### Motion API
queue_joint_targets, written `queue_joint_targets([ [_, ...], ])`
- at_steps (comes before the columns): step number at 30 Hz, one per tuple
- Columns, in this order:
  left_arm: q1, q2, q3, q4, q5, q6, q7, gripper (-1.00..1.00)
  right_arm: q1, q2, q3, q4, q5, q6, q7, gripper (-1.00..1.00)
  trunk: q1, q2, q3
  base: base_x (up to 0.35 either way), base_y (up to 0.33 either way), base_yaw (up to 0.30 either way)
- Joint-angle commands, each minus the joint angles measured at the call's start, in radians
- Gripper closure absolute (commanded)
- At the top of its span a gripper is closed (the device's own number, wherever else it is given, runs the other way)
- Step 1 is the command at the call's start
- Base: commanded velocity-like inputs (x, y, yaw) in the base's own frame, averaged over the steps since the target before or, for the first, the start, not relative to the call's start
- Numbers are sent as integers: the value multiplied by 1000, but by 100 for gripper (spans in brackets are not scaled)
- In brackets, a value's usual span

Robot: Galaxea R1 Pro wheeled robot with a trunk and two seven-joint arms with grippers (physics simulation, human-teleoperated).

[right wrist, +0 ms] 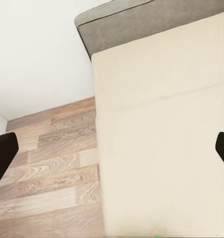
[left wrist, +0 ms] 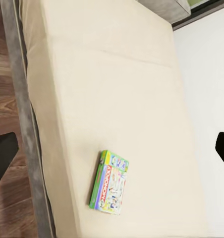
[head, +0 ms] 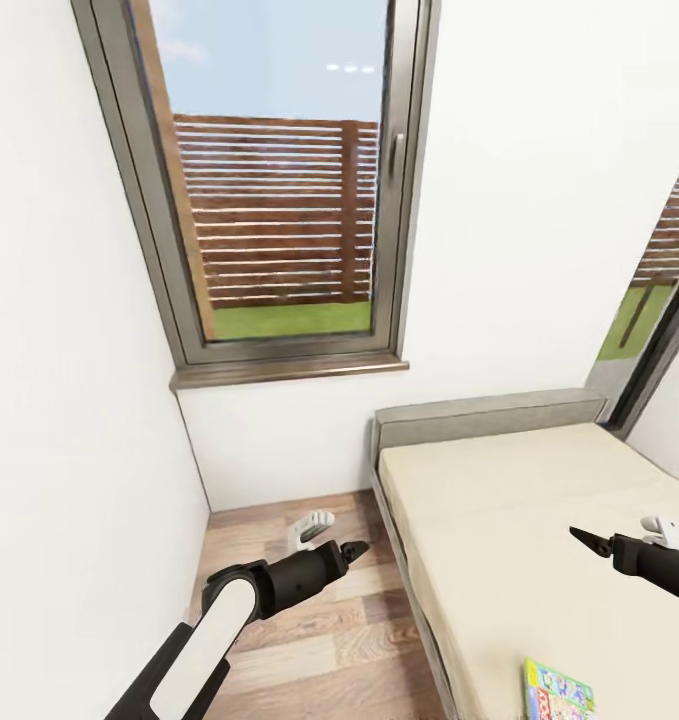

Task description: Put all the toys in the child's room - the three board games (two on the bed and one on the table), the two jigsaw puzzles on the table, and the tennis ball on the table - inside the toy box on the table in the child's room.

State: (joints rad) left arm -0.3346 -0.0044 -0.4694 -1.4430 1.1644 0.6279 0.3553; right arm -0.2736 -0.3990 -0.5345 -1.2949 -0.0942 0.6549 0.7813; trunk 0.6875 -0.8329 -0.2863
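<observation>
One board game, a flat green-edged box with a white, colourful printed top, lies on the cream bed near the bottom edge of the head view. The left wrist view looks down on the same board game, lying flat near the mattress edge. My left gripper hangs open over the wood floor beside the bed, with nothing between its fingers. Over the mattress, my right gripper is also open and empty, its fingers spread wide. The table, toy box, puzzles and tennis ball are out of view.
The bed has a grey frame and headboard. A narrow strip of wood floor runs between it and the white wall on the left. A tall window stands straight ahead, and a second window is at the right.
</observation>
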Motion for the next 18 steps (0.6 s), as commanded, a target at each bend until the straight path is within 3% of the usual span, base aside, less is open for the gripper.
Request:
queue_joint_targets([
  [1, -1, 0, 0, -1, 11, 1, 10, -100, -1, 0, -1, 0, -9, 9, 0, -100, 0, -1, -1, 1, 0, -275],
  [8, -1, 0, 0, 0, 11, 2, 10, -100, -1, 0, -1, 0, -9, 8, 0, -100, 0, -1, -1, 1, 74, -184],
  [18, -1, 0, 0, 1, 10, 1, 10, -100, -1, 0, -2, 0, -10, 8, 0, -100, 0, -1, -1, 0, 133, -59],
])
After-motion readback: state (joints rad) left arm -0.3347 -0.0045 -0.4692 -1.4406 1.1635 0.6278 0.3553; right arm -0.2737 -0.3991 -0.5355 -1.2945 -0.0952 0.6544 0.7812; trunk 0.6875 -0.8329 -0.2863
